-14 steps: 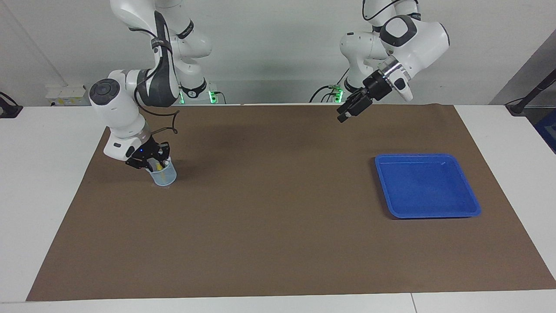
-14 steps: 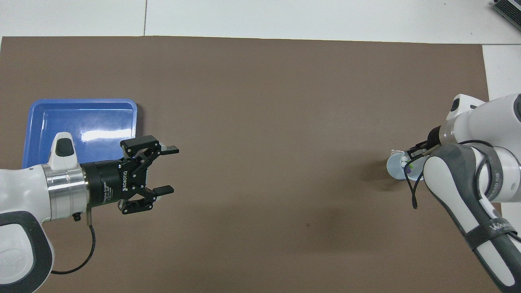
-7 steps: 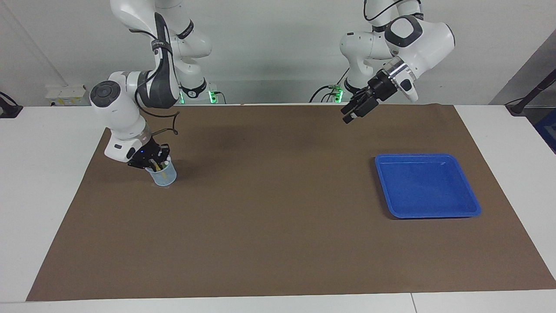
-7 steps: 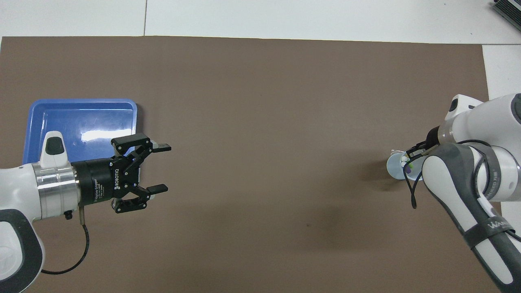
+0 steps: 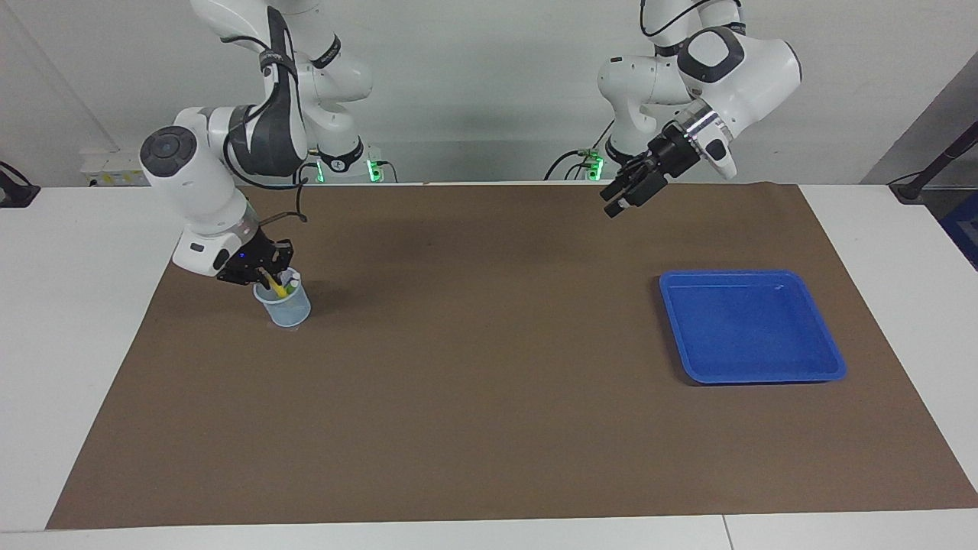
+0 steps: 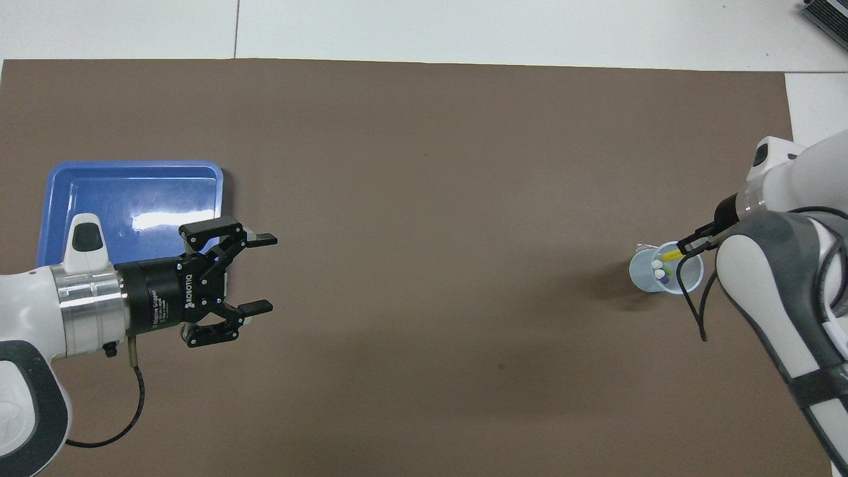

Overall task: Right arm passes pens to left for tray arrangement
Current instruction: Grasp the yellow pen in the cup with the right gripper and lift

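Right gripper (image 5: 263, 273) pinches the yellow pen (image 5: 276, 286) at the cup's (image 5: 284, 307) rim, pen tilted, its lower end in the cup. From above, two more pens (image 6: 660, 268) show inside. Left gripper (image 6: 260, 271) hangs spread wide over the mat (image 5: 489, 397); blue tray (image 5: 752, 326) toward its end.

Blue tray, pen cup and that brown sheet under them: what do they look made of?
The blue tray looks like glossy moulded plastic: it throws a bright glare patch and has rounded corners. The pen cup seems pale, see-through plastic, though its wall texture is unclear. The brown sheet looks like matte paper or thin card: no shine, flat, cut edges on the white table.
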`<state>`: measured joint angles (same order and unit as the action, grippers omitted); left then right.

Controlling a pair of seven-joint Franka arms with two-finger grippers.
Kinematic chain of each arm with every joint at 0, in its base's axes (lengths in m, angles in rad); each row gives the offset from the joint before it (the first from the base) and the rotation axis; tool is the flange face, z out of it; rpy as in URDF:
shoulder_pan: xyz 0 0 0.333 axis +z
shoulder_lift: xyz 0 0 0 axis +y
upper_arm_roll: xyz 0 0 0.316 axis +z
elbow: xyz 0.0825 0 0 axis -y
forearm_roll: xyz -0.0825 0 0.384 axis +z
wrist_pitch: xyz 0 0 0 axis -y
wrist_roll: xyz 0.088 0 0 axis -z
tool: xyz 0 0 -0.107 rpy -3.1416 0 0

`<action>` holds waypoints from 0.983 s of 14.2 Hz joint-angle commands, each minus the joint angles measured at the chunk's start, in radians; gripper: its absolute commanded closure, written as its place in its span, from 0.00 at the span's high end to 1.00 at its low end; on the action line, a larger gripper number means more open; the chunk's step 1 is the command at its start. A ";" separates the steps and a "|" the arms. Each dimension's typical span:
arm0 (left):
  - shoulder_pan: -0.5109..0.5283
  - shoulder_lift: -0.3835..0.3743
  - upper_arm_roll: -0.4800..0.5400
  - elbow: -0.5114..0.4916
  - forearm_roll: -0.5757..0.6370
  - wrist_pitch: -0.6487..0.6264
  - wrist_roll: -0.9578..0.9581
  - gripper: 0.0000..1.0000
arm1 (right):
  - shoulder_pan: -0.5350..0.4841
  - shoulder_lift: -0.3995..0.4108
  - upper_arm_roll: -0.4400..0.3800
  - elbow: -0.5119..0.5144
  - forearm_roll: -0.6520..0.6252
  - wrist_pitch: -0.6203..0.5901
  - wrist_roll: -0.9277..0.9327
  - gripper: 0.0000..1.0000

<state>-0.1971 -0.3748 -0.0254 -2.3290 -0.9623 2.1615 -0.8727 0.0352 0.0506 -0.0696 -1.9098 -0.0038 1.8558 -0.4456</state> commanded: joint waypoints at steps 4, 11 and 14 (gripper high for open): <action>0.011 -0.015 -0.004 0.002 -0.013 -0.005 -0.065 1.00 | 0.002 -0.023 0.057 0.242 0.016 -0.279 -0.025 0.00; 0.005 -0.013 -0.010 0.008 -0.015 0.023 -0.152 1.00 | 0.002 -0.021 0.154 0.268 0.304 -0.180 0.339 0.00; -0.034 -0.006 -0.014 0.007 -0.036 0.083 -0.267 1.00 | 0.002 -0.026 0.230 0.226 0.416 -0.036 0.563 0.00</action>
<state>-0.1977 -0.3749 -0.0365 -2.3205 -0.9682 2.1989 -1.0650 0.0471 0.0273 0.1105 -1.6542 0.3464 1.7423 -0.0111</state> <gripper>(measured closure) 0.000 0.828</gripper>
